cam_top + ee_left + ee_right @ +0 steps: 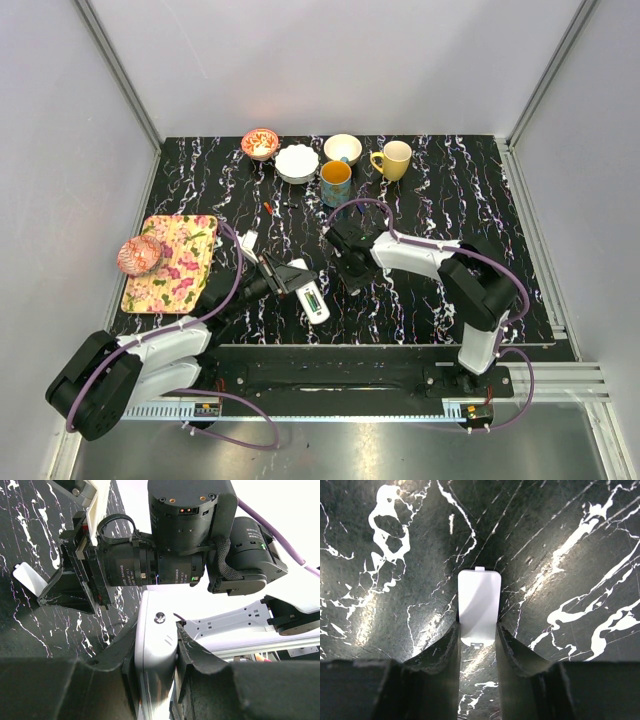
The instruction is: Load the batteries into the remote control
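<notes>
My left gripper is shut on the white remote control and holds it at the front middle of the table. The remote's slot faces up, with something green in it. In the left wrist view the remote is clamped between both fingers of the gripper. My right gripper points down at the table just right of the remote. Its jaws are shut on the sides of a small white chip lying flat on the table. Two small thin items, possibly batteries, lie behind.
A floral tray with a pink object sits at the left. Three bowls, a blue-and-orange cup and a yellow mug stand along the back edge.
</notes>
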`<state>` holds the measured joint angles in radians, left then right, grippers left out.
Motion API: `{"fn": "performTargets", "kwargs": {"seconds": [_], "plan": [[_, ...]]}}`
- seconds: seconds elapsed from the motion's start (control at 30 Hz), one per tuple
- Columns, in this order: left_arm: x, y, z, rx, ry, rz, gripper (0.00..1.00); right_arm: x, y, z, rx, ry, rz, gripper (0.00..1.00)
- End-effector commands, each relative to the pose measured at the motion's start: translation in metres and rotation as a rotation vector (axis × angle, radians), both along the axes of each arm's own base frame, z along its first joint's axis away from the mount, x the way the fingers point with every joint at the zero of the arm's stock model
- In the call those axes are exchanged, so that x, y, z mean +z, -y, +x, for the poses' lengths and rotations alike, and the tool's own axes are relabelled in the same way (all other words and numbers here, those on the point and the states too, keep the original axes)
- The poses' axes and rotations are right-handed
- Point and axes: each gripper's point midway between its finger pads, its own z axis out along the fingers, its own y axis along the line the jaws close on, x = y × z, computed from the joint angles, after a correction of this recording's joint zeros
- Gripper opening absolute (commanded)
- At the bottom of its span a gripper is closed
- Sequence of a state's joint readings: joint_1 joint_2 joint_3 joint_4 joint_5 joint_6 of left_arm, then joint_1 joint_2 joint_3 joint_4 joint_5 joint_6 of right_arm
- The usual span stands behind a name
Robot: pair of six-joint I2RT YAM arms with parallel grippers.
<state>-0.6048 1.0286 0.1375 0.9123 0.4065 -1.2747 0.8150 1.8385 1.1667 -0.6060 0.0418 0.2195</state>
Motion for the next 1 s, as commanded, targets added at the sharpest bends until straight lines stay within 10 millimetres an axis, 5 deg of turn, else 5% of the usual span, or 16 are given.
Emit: {"fn": "performTargets", "kwargs": {"seconds": [0.0, 0.17, 0.3, 0.43, 0.97], "plan": [[0.034, 0.004, 0.008, 0.011, 0.107, -0.052, 0.00, -0.015, 0.007, -0.020, -0.106, -0.089, 0.003, 0.14], [0.037, 0.006, 0.012, 0.014, 0.107, -0.062, 0.00, -0.023, 0.005, -0.027, -0.180, -0.139, 0.010, 0.13], [0.036, 0.006, 0.012, 0.015, 0.104, -0.064, 0.00, -0.029, 0.004, -0.028, -0.222, -0.152, -0.005, 0.45], [0.033, 0.005, 0.011, 0.015, 0.098, -0.059, 0.00, -0.029, 0.013, -0.022, -0.229, -0.127, -0.060, 0.55], [0.029, 0.005, 0.007, 0.004, 0.093, -0.064, 0.00, -0.044, 0.018, -0.031, -0.262, -0.178, -0.096, 0.46]]}}
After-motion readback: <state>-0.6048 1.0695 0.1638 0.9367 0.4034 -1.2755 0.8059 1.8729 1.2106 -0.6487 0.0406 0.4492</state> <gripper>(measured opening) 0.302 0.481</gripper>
